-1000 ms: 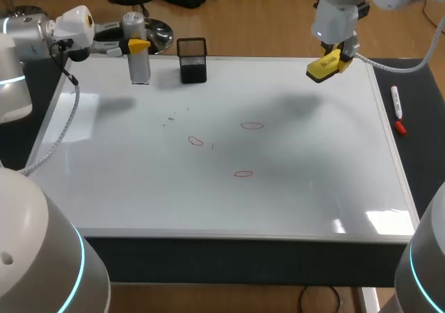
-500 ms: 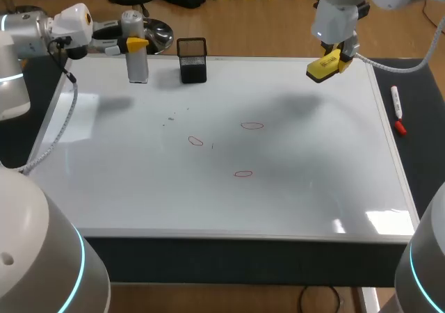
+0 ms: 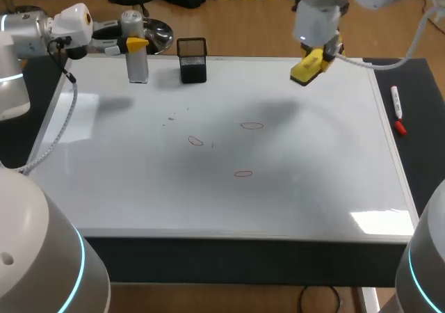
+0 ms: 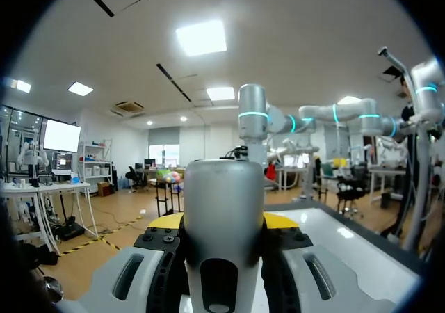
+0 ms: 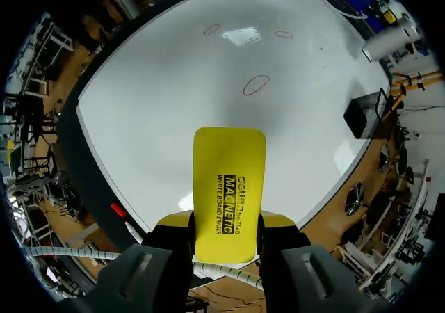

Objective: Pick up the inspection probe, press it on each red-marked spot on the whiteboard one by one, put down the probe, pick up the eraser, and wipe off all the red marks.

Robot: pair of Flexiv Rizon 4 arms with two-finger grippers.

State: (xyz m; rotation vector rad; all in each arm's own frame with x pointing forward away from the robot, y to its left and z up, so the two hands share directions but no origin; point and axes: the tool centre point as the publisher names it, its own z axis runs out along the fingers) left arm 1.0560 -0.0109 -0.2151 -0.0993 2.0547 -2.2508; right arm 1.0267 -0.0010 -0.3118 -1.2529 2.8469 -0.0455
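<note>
**Probe gripped at upper left, eraser gripped at upper right, marks unwiped.**

At the frame's upper left, the left gripper (image 3: 138,45) pinches the probe (image 3: 137,66), which stands upright by the far edge of the whiteboard (image 3: 313,188). Its silver body looks rigid, smooth and probably slippery, so squeezing across the middle, as here, seems right. Just right of it stands a black holder (image 3: 192,60). Three red marks (image 3: 252,125) lie mid-board. At upper right, the right gripper (image 3: 316,57) clamps the yellow eraser (image 5: 229,188) by its long sides near one end, above the board. The eraser looks light and stiff. Held that far back it may pivot when pressed flat, so it needs a firm hold.
</note>
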